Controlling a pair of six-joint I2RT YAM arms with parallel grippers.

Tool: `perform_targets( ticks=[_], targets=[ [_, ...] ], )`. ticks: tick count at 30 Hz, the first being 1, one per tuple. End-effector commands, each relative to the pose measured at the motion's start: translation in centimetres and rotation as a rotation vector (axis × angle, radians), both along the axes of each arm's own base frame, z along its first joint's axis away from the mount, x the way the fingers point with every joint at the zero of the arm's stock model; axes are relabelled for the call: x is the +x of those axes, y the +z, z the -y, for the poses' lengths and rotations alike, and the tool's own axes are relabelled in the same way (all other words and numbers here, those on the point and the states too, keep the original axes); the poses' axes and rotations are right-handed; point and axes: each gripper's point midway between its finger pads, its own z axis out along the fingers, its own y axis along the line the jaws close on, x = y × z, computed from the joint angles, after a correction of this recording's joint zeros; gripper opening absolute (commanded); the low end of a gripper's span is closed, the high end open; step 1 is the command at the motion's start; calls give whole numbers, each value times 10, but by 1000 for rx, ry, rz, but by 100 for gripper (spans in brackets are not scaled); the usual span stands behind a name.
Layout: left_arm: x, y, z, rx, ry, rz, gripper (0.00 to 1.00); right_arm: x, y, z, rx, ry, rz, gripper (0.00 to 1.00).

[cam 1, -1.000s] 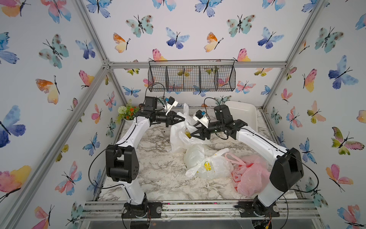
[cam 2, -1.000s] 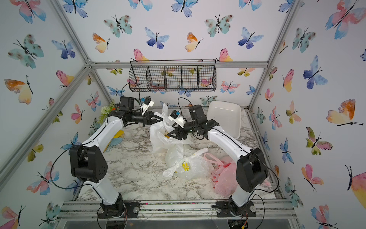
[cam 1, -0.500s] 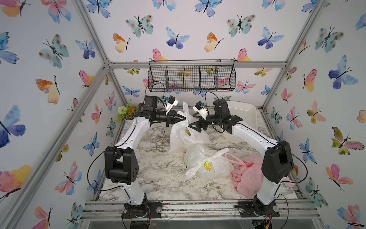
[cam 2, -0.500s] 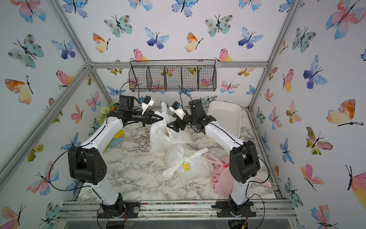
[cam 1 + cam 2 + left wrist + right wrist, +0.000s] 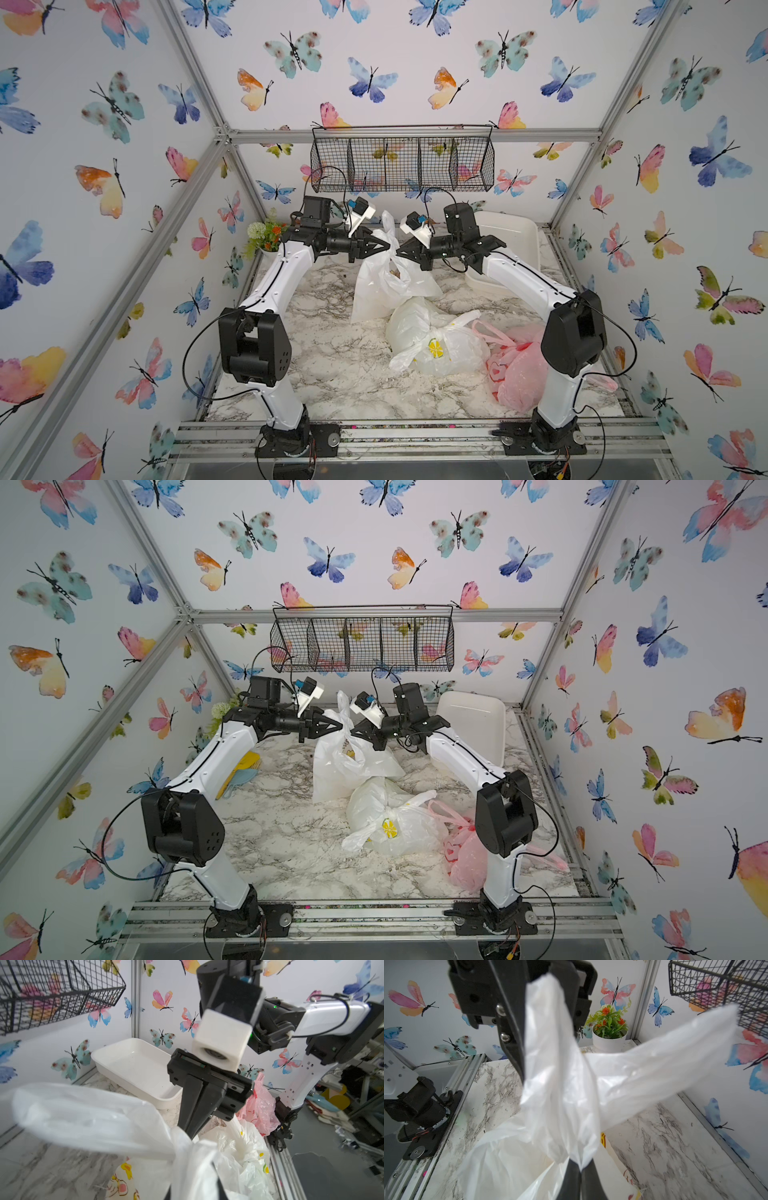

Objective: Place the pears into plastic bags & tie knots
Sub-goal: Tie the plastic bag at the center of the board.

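The white doodle-print plastic bag (image 5: 382, 291) (image 5: 345, 771) stands at mid-table with both grippers meeting at its top. My right gripper (image 5: 399, 251) (image 5: 580, 1169) is shut on one handle strip. That strip runs up between the fingers (image 5: 510, 1028) of my left gripper (image 5: 387, 248) (image 5: 195, 1190), which stand slightly apart. The other strip (image 5: 664, 1059) (image 5: 388, 222) sticks out free. The lemon-print bag (image 5: 440, 345) and pink bag (image 5: 519, 370) lie nearer the front, handle ends sticking out. No pears show. I cannot make out a knot.
A white tray (image 5: 511, 232) (image 5: 133, 1076) lies flat at the back right. Behind my left arm stands a small flower pot (image 5: 266, 237) (image 5: 609, 1041). A wire basket (image 5: 401, 164) hangs on the back wall above the grippers. Yellow and blue items (image 5: 243, 771) lie by the left wall.
My right gripper rose toward the left one, opened wide, then closed on the bag's handle strip. The left gripper's fingers have loosened a little around that same strip.
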Motion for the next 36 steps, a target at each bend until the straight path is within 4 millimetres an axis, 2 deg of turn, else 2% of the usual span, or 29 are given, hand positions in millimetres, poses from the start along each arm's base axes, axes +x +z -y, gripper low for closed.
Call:
perform_targets(
  ticks=[1,5,8,14,17,22,24,28,30,32,34,36],
  targets=[
    [0,-8,0,26,12,-17,34,-10,0,0,-5,50,-15,3],
    [0,-10,1,33,15,-20,54,-12,-3,1,-26,52,-28,3],
    [3,-12,6,52,23,-23,61,-13,-3,1,-42,49,-27,3],
    [8,-16,19,90,11,-22,64,-13,-1,0,-68,43,-20,3],
    [9,-12,20,91,12,-8,60,-13,-3,1,-77,42,-18,3],
    [7,-6,20,81,7,2,60,-11,-5,0,-82,29,-30,3],
    [6,-5,21,77,0,12,50,-8,-1,0,-79,13,-31,3],
    [5,-4,22,61,-17,14,15,-10,11,0,-44,-2,-34,11],
    [4,-3,22,54,-25,23,5,-10,18,3,-28,-18,-44,26],
    [3,-2,22,48,-26,36,2,-9,25,10,1,-49,-69,37],
    [1,-1,20,41,-31,50,1,1,41,26,79,-117,-112,47],
    [-4,-1,20,31,-51,58,1,13,60,45,164,-163,-192,51]
  ],
)
